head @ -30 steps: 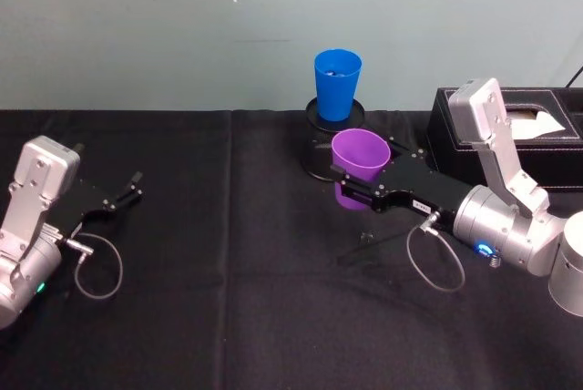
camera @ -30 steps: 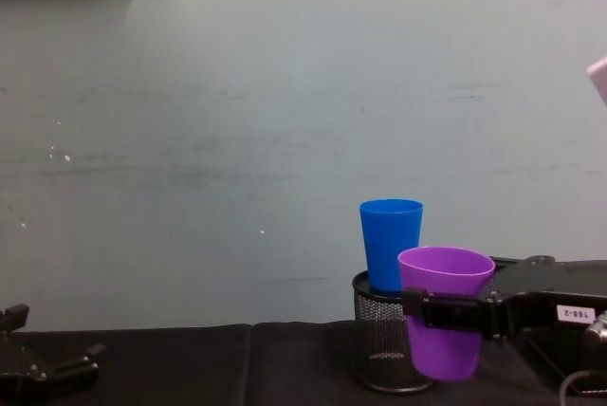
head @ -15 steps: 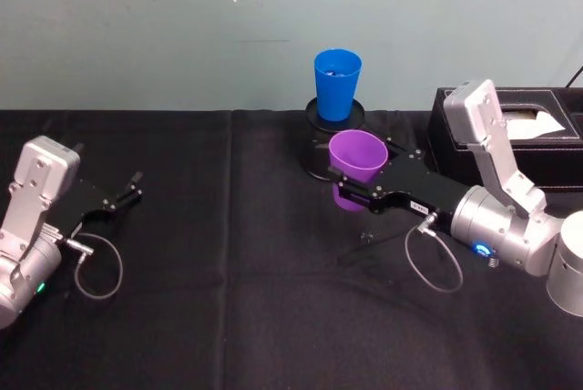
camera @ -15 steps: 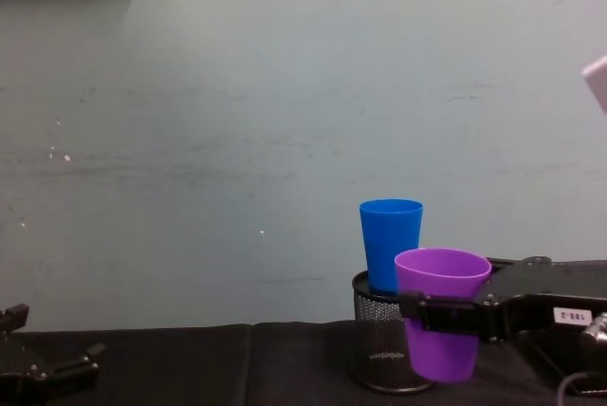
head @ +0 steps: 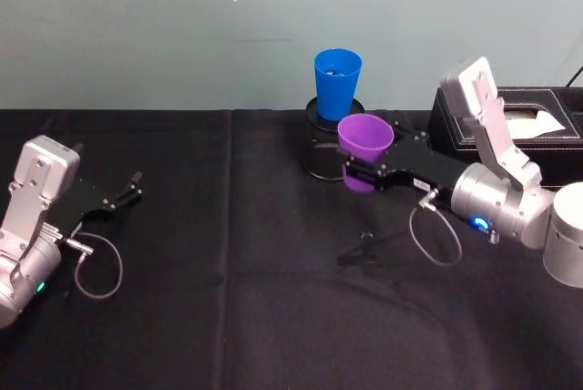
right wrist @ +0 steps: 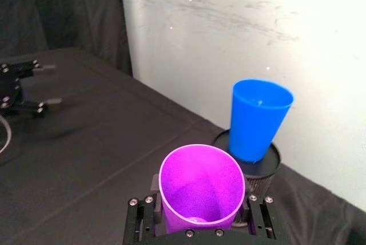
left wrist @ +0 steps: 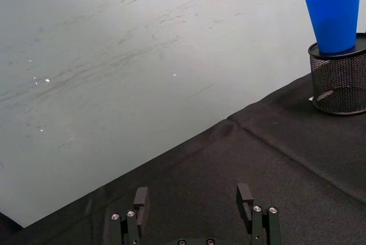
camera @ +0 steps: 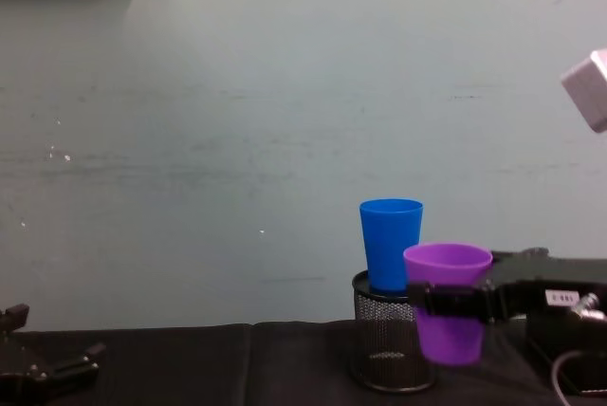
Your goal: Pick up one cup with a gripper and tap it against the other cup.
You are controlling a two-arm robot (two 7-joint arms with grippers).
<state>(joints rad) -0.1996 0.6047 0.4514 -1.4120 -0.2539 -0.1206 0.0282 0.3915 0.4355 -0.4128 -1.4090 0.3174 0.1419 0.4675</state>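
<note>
Gripping the purple cup (head: 364, 139) around its middle, the right gripper (head: 364, 174) holds it upright above the black table (head: 228, 299), just beside the blue cup (head: 336, 85) (which stands on a black mesh holder (head: 321, 158)). The left gripper (head: 123, 194) rests far left, fingers spread apart.

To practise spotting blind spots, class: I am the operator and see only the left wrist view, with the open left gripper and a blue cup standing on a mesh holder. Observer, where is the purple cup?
Observer: The right gripper holds the purple cup clear of the table, at the near right side of the mesh holder.
Operator: How high is it against the blue cup?
Observer: In the chest view its rim sits lower than the blue one's rim.
Operator: Anything beside that arm?
Observer: A black tissue box stands on the table behind it.
</note>
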